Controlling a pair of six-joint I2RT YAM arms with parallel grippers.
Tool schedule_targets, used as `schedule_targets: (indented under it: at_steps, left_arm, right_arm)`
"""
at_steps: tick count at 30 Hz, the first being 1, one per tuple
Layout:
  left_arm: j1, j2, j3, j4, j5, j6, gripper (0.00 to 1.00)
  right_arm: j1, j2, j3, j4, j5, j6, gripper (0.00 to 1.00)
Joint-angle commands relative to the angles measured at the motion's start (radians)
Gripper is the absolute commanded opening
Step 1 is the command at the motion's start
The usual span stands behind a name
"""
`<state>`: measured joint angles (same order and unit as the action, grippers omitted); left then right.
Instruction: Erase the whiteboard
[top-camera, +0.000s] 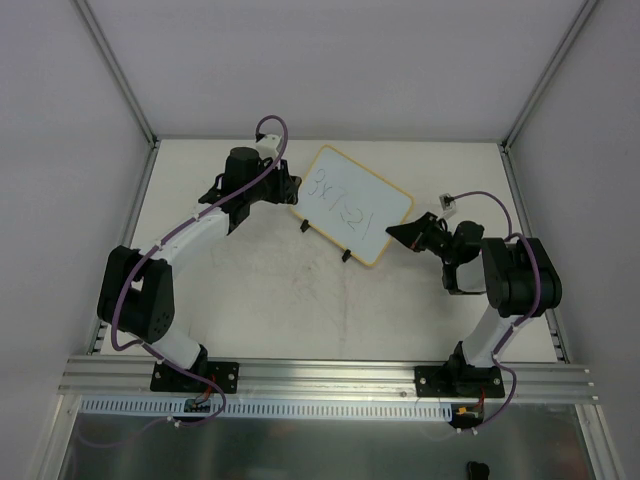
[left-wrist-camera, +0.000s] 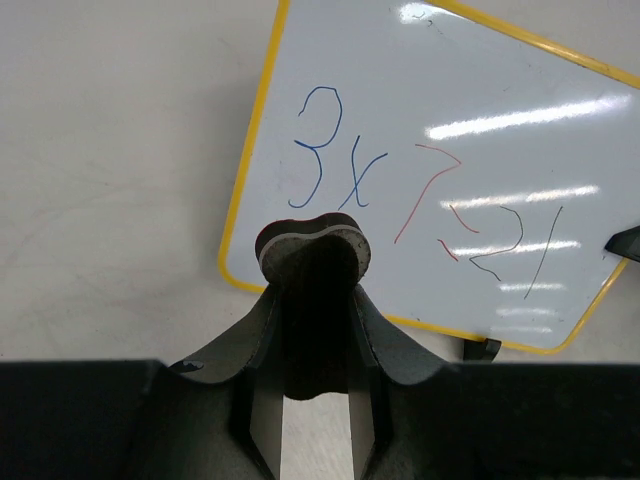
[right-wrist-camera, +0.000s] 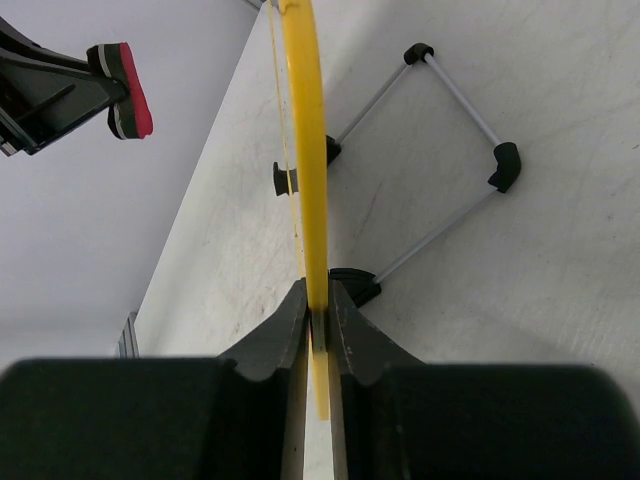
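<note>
Yellow-rimmed whiteboard (top-camera: 350, 205) is standing tilted, far middle of the table (top-camera: 250, 300). Your right gripper (top-camera: 395, 232) is clamping its right rim; your left gripper (top-camera: 288, 190) is pinching an eraser (right-wrist-camera: 125, 90) beside its left edge.

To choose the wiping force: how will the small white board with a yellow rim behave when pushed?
The small yellow-rimmed whiteboard is probably stiff: its edge looks straight. It seems light and apt to tip, propped on a thin wire stand, though the right tool clamps its rim. Its glossy face likely lets things slide.
</note>
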<state>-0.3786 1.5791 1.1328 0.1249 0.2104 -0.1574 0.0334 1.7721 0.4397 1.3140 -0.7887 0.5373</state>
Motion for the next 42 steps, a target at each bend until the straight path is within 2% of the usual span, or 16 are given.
schedule_targets:
  at_steps: [1, 9, 15, 19, 24, 33, 38, 42]
  left_arm:
    - [-0.005, -0.011, 0.036, 0.059, 0.03, 0.05, 0.0]
    - [-0.006, 0.039, 0.062, 0.087, 0.024, 0.096, 0.0]
    - [-0.006, 0.143, 0.123, 0.145, 0.04, 0.124, 0.0]
    - [-0.008, 0.209, 0.154, 0.192, 0.058, 0.119, 0.0]
    - [-0.034, 0.235, 0.143, 0.33, 0.021, 0.146, 0.0]
    - [-0.052, 0.36, 0.269, 0.34, 0.001, 0.203, 0.0]
    - [-0.052, 0.389, 0.28, 0.334, -0.068, 0.22, 0.0]
    - [-0.049, 0.403, 0.291, 0.334, -0.065, 0.246, 0.0]
  right_arm:
    - [0.023, -0.033, -0.015, 0.212, 0.025, -0.068, 0.0]
    - [0.046, -0.06, -0.05, 0.214, 0.042, -0.135, 0.0]
    - [0.051, -0.062, -0.05, 0.215, 0.039, -0.135, 0.0]
    - [0.049, -0.062, -0.049, 0.217, 0.036, -0.134, 0.0]
    - [0.051, -0.062, -0.044, 0.217, 0.028, -0.128, 0.0]
    - [0.054, -0.059, -0.041, 0.217, 0.025, -0.126, 0.0]
    - [0.054, -0.059, -0.039, 0.217, 0.023, -0.125, 0.0]
    - [0.054, -0.056, -0.036, 0.217, 0.022, -0.123, 0.0]
